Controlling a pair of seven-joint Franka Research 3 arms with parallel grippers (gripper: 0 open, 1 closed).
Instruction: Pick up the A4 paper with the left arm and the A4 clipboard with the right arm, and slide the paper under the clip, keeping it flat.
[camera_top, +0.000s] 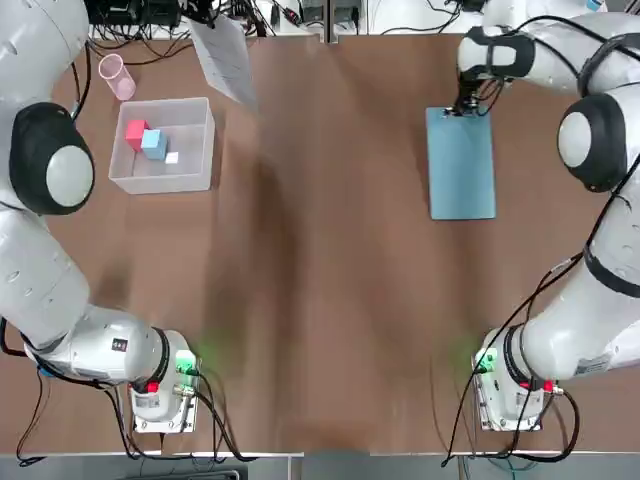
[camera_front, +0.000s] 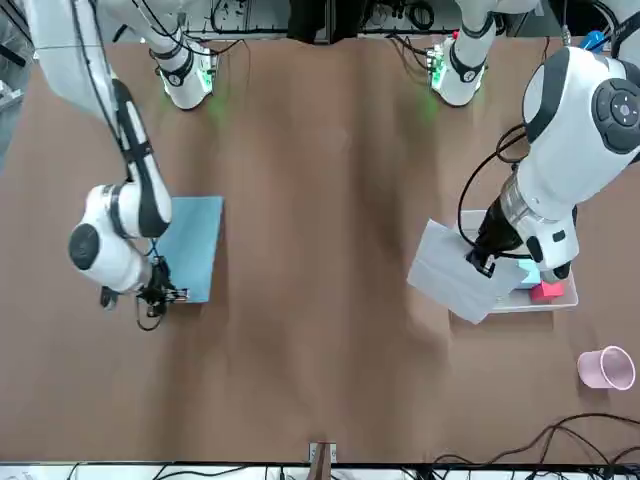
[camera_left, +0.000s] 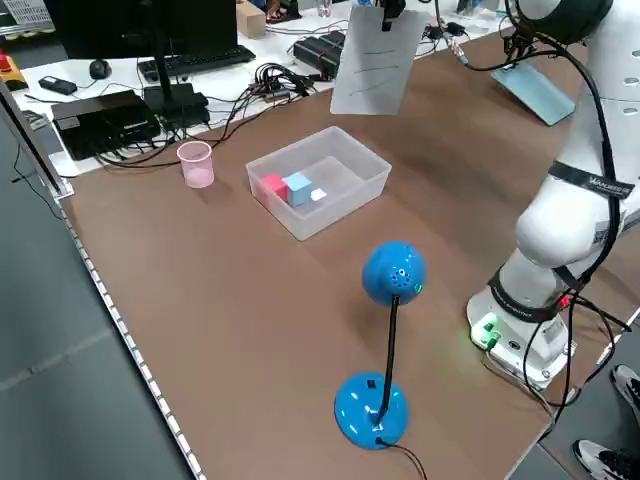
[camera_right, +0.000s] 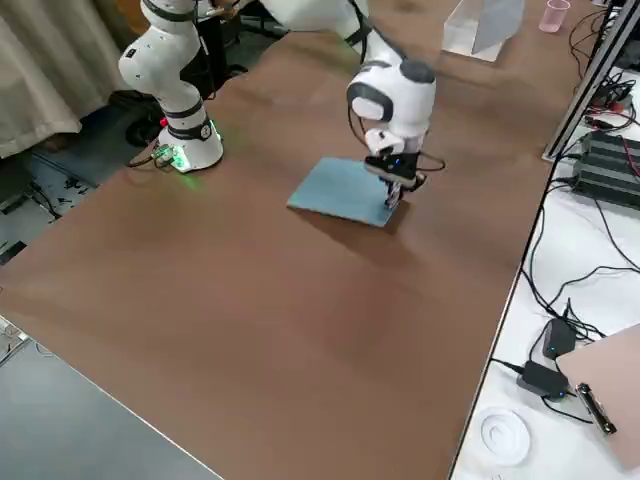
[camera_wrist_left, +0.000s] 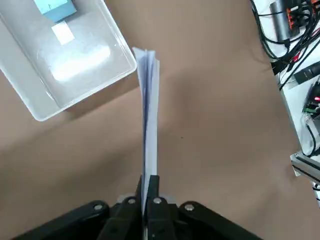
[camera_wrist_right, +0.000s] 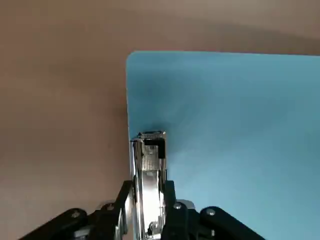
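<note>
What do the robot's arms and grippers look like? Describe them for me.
Both arms are glossy white and jointed, with rounded housings, dark grey joint bands, black cables strapped along them, and bases showing green and red lights. The left gripper and right gripper are black, each with two slim fingers and small silver screws on the dark linkage.

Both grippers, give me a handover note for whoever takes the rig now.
Left gripper: jaws shut on the paper, which hangs above the table beside the white plastic bin.
Right gripper: jaws closed around the clip at the far edge of the blue clipboard.
Done: paper and clip both gripped.
Left: bring paper and clipboard together, slide the paper under the clip, keep it flat. The two are still well apart.
</note>
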